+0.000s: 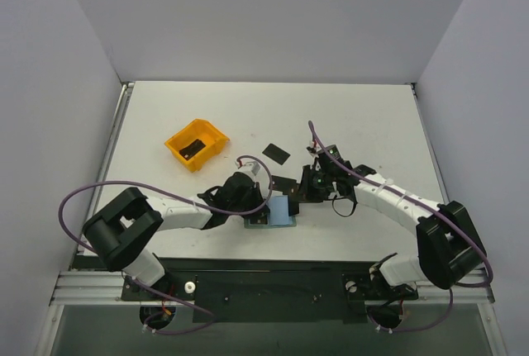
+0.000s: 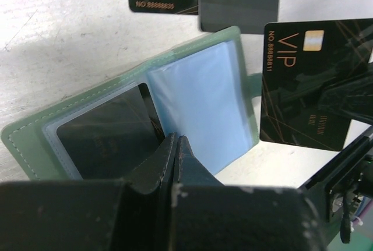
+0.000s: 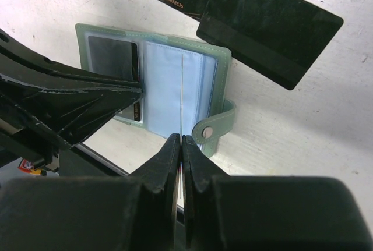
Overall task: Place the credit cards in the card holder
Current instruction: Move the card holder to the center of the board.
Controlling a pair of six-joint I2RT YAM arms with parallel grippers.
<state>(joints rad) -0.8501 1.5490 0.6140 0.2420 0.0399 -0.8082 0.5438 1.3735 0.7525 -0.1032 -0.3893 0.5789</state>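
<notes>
Bin: an orange plastic bin [image 1: 177,144] with an open top sits on the far-left part of the table, turned at a diagonal, apart from the walls.
Table: a white, flat, matte table [image 1: 364,116], lightly scuffed in the wrist views.
Walls: plain pale grey panels [image 1: 273,17] stand along the table's left, far and right edges.

White-black arms [image 1: 178,211], purple cables [image 1: 83,192], black fingers [image 2: 154,172].

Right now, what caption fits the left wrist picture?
Open sage-green folding card holder with one black card tucked inside, while the right gripper holds another black VIP card beside it.
</notes>
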